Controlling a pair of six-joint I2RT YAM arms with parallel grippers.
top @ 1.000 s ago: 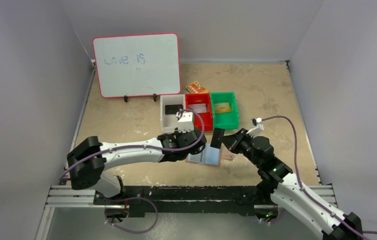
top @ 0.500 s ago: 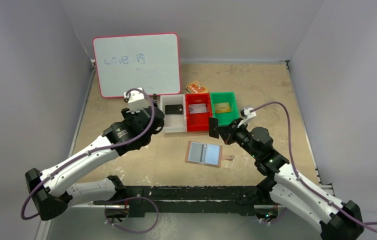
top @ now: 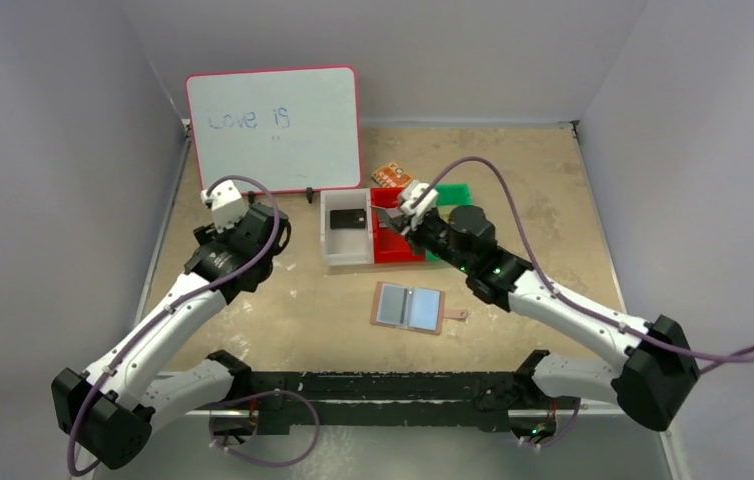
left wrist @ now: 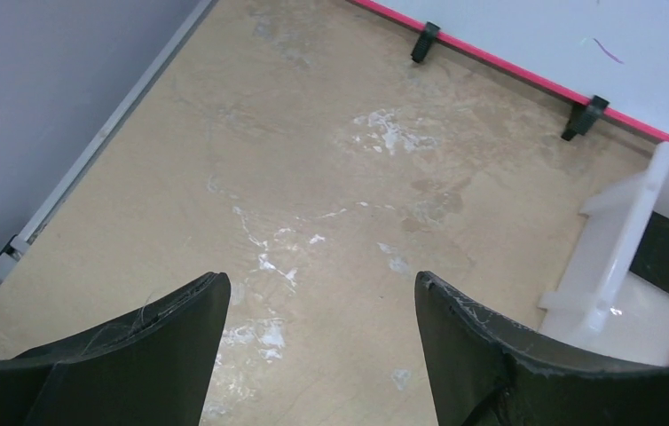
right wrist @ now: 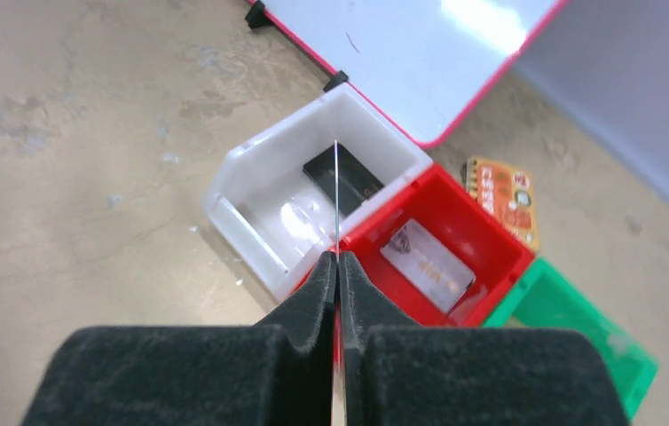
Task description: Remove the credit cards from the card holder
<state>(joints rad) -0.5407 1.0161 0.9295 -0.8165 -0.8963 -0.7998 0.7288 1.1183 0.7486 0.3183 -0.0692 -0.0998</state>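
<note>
The card holder [top: 408, 307] lies open and flat on the table, pale blue inside, snap tab to the right. My right gripper [top: 394, 217] is shut on a card, seen edge-on as a thin line [right wrist: 335, 191] in the right wrist view, held above the wall between the white bin [right wrist: 251, 191] and the red bin [right wrist: 491, 244]. A black card [right wrist: 349, 182] lies in the white bin and a silver card [right wrist: 426, 260] in the red bin. My left gripper [left wrist: 318, 288] is open and empty over bare table, left of the white bin [left wrist: 628, 231].
A green bin [top: 458, 192] stands right of the red bin, partly hidden by my right arm. An orange patterned packet [top: 390, 175] lies behind the bins. A whiteboard [top: 273, 130] stands at the back left. Grey walls enclose the table.
My right gripper carried the card from above the card holder back and left to over the bins. My left arm drew away from the holder to the left rear.
</note>
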